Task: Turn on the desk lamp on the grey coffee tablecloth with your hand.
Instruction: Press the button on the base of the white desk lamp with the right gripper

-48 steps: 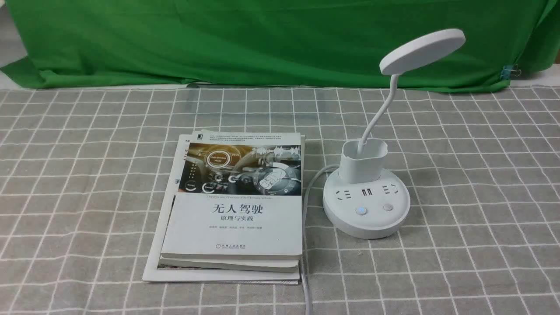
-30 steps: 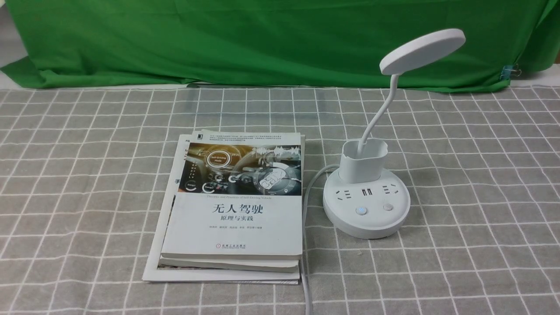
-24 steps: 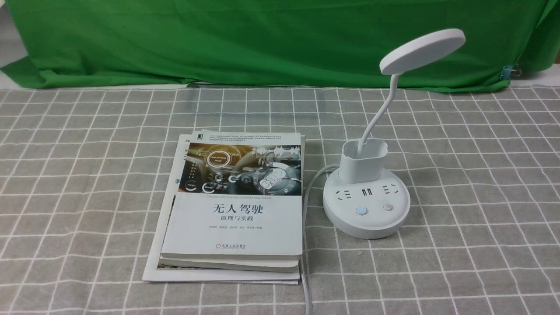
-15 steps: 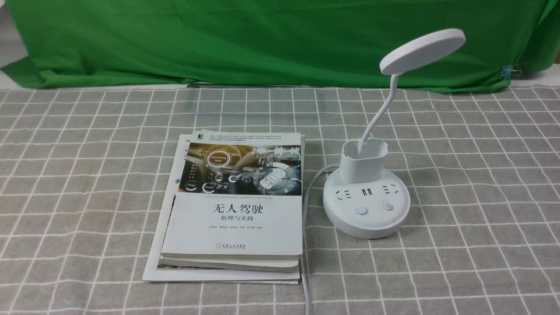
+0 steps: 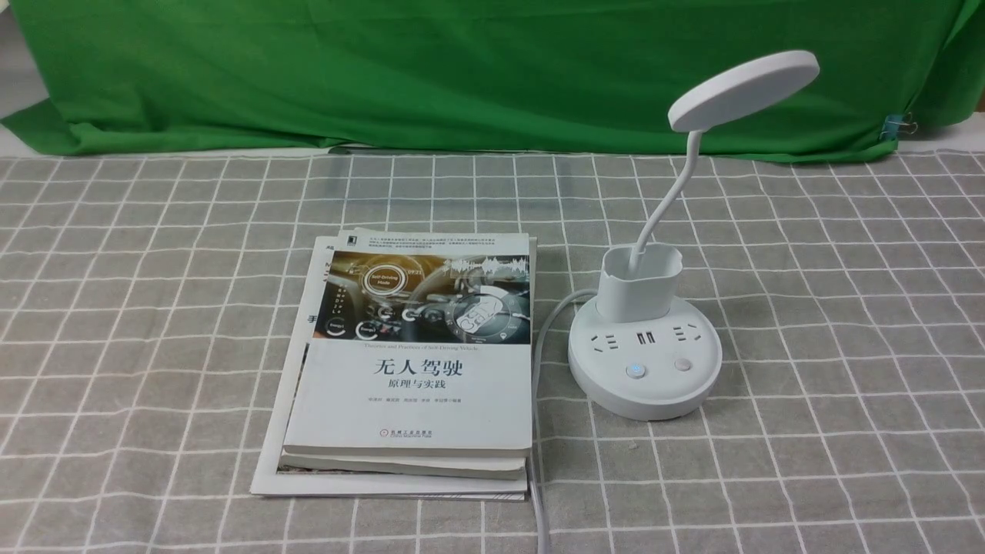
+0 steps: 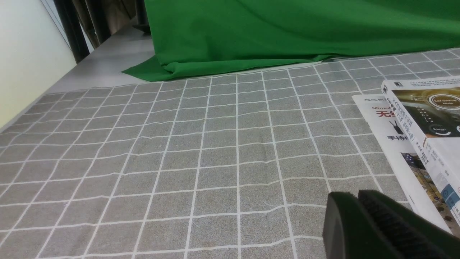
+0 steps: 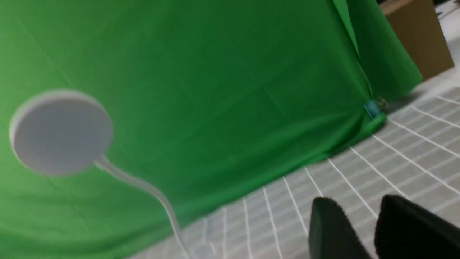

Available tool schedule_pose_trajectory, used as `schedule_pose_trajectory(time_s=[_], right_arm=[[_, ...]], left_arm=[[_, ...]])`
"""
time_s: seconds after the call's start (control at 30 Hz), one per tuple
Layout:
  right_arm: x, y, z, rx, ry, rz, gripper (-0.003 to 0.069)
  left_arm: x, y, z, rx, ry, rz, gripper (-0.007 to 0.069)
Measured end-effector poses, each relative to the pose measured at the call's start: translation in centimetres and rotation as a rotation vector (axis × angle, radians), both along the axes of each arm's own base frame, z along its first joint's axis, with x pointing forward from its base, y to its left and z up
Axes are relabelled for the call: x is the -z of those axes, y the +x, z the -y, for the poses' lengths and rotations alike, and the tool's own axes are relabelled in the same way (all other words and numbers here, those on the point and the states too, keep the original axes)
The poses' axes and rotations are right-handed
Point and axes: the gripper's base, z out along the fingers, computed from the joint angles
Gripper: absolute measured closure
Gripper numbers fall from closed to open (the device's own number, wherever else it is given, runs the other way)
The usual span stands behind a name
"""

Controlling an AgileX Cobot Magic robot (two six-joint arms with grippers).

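The white desk lamp (image 5: 645,369) stands on the grey coffee tablecloth (image 5: 154,308), right of centre in the front view. Its disc head (image 5: 742,88) is unlit. The round base carries two buttons (image 5: 635,372), and the left one has a blue ring. No arm shows in the front view. In the right wrist view the lamp head (image 7: 61,131) hangs blurred before the green cloth. My hand, the right gripper (image 7: 357,205), is open over the checked cloth with nothing between its fingers. My left gripper (image 6: 354,196) is shut and empty, low over the cloth beside the books.
A stack of books (image 5: 415,362) lies just left of the lamp, also in the left wrist view (image 6: 424,122). The lamp's white cord (image 5: 539,346) runs between books and base toward the front edge. A green backdrop cloth (image 5: 462,69) hangs along the far side.
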Motion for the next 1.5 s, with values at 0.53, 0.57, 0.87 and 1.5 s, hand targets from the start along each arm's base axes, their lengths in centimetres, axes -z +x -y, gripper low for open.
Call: schedule_pose_trajectory(time_s=[0.53,0.57,0.87,1.5], right_arm=[[-8.3,7.2,-3.8,-0.407,-0.491,-0.669,0.0628],[-8.1,8.2,-4.1,-0.43,-0.506,-0.723,0.0628],[-5.6,18.2,-10.6,-0.662,-0.665,-0.976,0.0629],[1.2,27.7,-15.2,-0.741,-0.779,-1.151,0.0629]], left_arm=[[0.0,0.0,0.0,0.0,0.0,0.0,0.0606],[0.0,0.0,0.0,0.0,0.0,0.0,0.0606],[0.0,0.0,0.0,0.0,0.0,0.0,0.0606],[0.0,0.0,0.0,0.0,0.0,0.0,0.0606]])
